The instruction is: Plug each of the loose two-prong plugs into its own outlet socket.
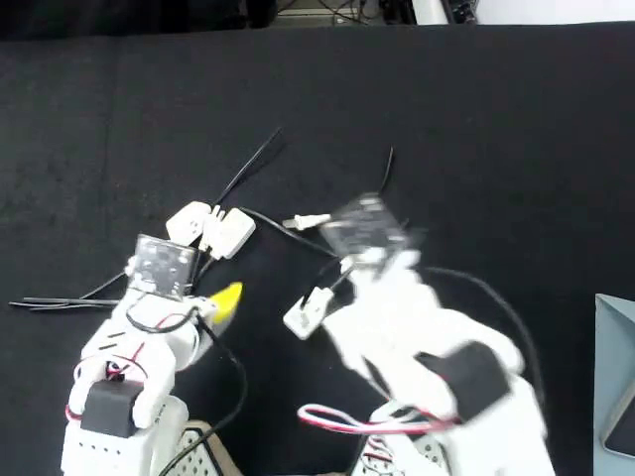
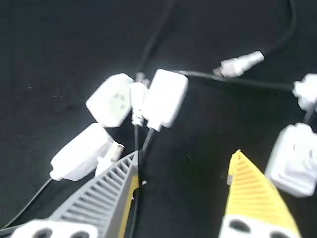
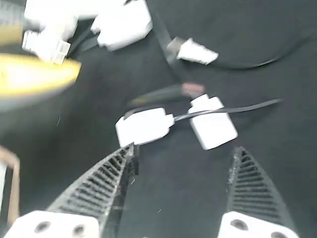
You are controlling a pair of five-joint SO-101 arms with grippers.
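Observation:
Several white outlet sockets and plugs on black cords lie on the black table. Two sockets (image 1: 189, 220) (image 1: 230, 233) sit side by side ahead of my left gripper (image 2: 185, 156). It is open, grey finger (image 2: 109, 193) and yellow finger (image 2: 252, 193) spread, with the pair (image 2: 111, 99) (image 2: 166, 98) beyond its tips. A third white piece (image 2: 81, 151) lies by the grey finger. My right gripper (image 3: 184, 149) is open high above the table, with two white pieces (image 3: 143, 126) (image 3: 213, 124) beyond its tips. A loose two-prong plug (image 1: 308, 222) (image 3: 195, 49) lies farther out.
Black cords (image 1: 248, 164) trail across the middle of the table. Another white piece (image 1: 310, 312) lies between the two arms. The left arm's yellow finger (image 3: 34, 77) shows in the right wrist view. A grey box (image 1: 615, 377) stands at the right edge.

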